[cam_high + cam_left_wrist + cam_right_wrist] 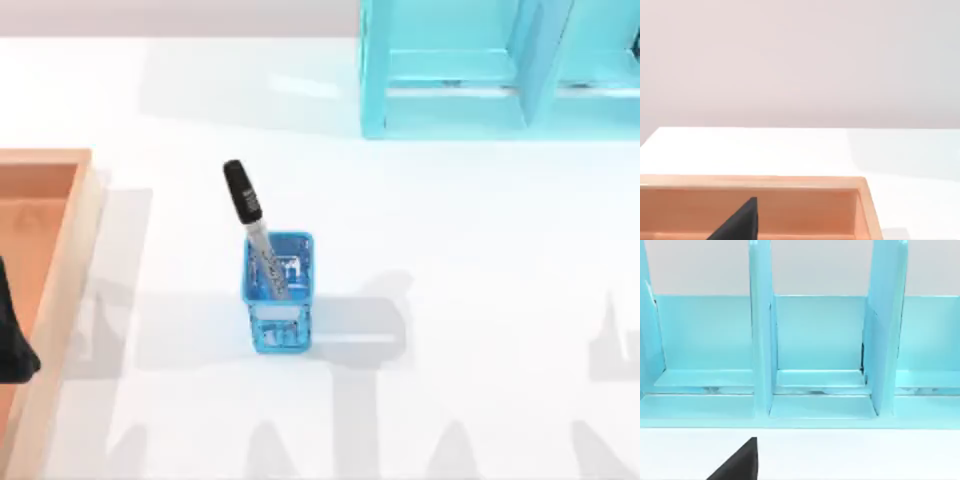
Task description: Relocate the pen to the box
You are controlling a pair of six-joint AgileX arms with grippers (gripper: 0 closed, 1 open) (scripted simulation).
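The slim black-capped, silver-barrelled pen [255, 232] is seen tilted in a small blue mesh cup [278, 292], well apart from the shallow orange-brown wooden box [62, 262]. No grasp is begun; finger spread cannot be told. A reach to the cap is called for.

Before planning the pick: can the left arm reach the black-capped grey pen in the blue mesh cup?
Probably yes: the black-capped grey pen leans out of the blue mesh cup, cap exposed, with bare white table toward the left side.
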